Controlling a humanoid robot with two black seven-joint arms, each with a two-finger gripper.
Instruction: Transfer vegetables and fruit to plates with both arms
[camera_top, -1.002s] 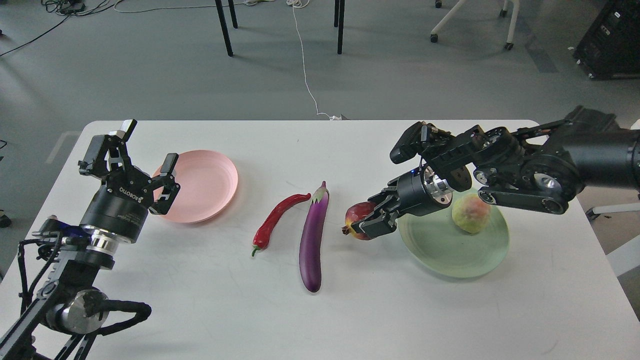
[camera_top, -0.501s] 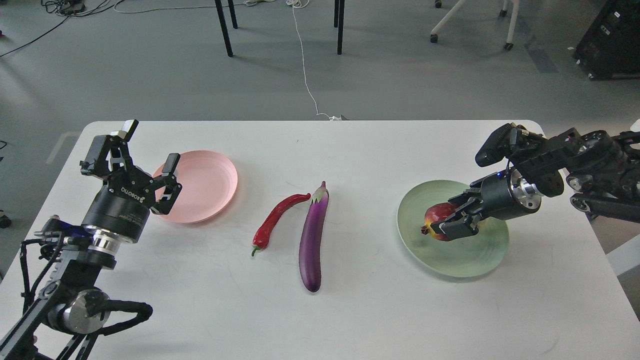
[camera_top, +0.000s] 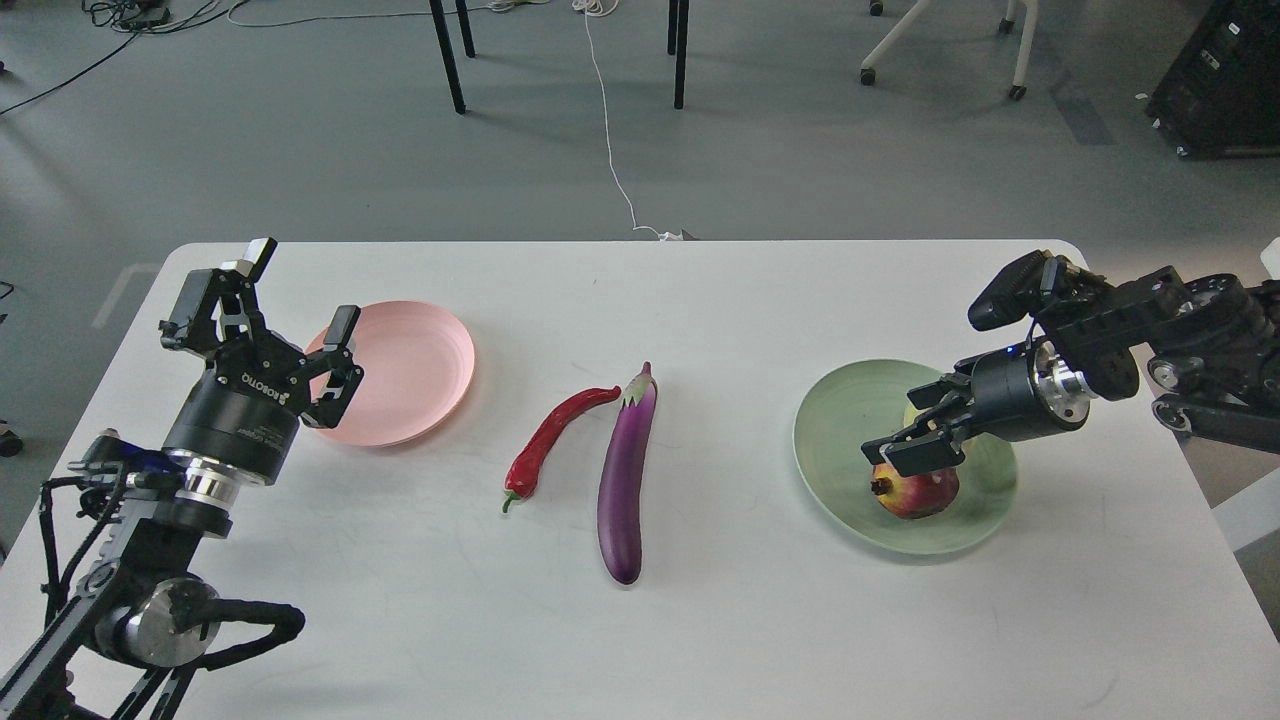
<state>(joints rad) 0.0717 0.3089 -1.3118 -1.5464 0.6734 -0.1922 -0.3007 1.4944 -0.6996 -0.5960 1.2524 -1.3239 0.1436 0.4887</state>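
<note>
Fruit placement is at its end: the right pincer (camera_top: 915, 437), spread, hangs just above the pomegranate (camera_top: 915, 491) resting on the green plate (camera_top: 840, 440) at right; the left pincer (camera_top: 290, 335), spread beside the pink plate (camera_top: 420, 370), must next pick up the chili pepper (camera_top: 550, 435) or eggplant (camera_top: 625, 480) at worktop (camera_top: 700, 640) centre.

Red pomegranate (camera_top: 915, 490) on green plate (camera_top: 840, 430); chili (camera_top: 550, 440), eggplant (camera_top: 625, 480) between plates.

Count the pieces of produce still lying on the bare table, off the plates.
2: the red chili pepper and the purple eggplant, side by side at the table's middle. The pomegranate is already on the green plate.
</note>
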